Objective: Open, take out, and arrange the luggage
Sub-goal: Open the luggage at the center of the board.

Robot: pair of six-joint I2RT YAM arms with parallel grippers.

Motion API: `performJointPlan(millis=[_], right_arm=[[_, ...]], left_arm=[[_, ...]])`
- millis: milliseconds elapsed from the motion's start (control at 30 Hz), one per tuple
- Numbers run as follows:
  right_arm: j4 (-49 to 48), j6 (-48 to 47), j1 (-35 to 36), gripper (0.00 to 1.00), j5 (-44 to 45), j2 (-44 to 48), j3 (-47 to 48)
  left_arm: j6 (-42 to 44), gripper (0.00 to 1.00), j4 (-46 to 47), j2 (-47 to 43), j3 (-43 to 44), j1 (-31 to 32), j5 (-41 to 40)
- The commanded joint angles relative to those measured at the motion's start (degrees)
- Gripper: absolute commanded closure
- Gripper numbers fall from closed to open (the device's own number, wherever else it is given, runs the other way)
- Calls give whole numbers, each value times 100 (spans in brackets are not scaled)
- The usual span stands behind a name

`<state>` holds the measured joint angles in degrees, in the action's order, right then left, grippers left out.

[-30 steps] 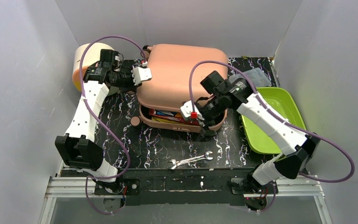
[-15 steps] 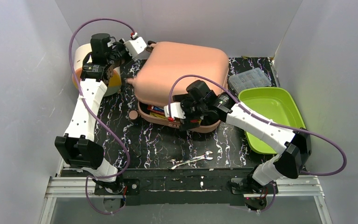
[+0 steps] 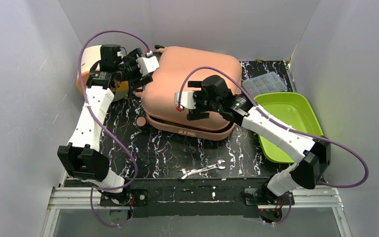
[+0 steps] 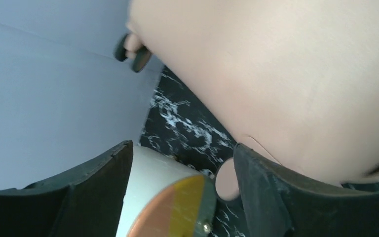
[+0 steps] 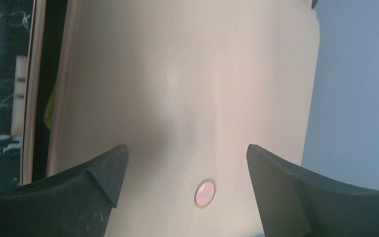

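Observation:
The salmon-pink luggage lies flat at the back centre, its lid down to a narrow dark gap above the base. My left gripper hangs open beside the case's back-left corner, holding nothing. In the left wrist view the left gripper frames the table, with the luggage at the right and a wheel above. My right gripper hovers open over the lid's front. The right wrist view shows that gripper above the luggage lid, with nothing between its fingers. Coloured contents show in the gap at the left.
A cream-and-orange drum box stands left of the case. A lime-green tray and a clear parts box sit at the right. A wrench lies near the front. A small pink disc rests by the case.
The left gripper opened and let go of the raised lid, which dropped nearly shut. The right gripper came out of the front opening and moved over the lid.

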<state>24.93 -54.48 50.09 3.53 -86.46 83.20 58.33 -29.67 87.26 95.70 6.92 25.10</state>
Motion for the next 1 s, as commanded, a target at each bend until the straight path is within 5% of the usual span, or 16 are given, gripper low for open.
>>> performJointPlan(millis=[0, 300, 567, 733, 833, 933, 967], right_arm=[[400, -23, -233, 2, -392, 670, -224], [844, 159, -480, 2, -1298, 1047, -183], [972, 221, -491, 2, -1527, 969, -251], [1083, 212, -491, 2, -1715, 1028, -280], [1287, 72, -491, 1, -2006, 1079, -290], [1437, -109, -491, 2, -2243, 1142, -345], [1467, -143, -490, 2, -2279, 1148, -348]], left_arm=[[1500, 21, -1938, -4, 103, -197, 472], [3169, 2, -3107, 350, -113, -367, -93], [3120, 2, -1741, 254, -1164, -365, 219], [3112, 2, -1667, 503, -1180, -310, 174], [2965, 16, -1669, 625, -1149, -272, 102], [2842, 61, -1665, 639, -1163, -257, 157], [2828, 65, -1667, 628, -1180, -254, 183]])
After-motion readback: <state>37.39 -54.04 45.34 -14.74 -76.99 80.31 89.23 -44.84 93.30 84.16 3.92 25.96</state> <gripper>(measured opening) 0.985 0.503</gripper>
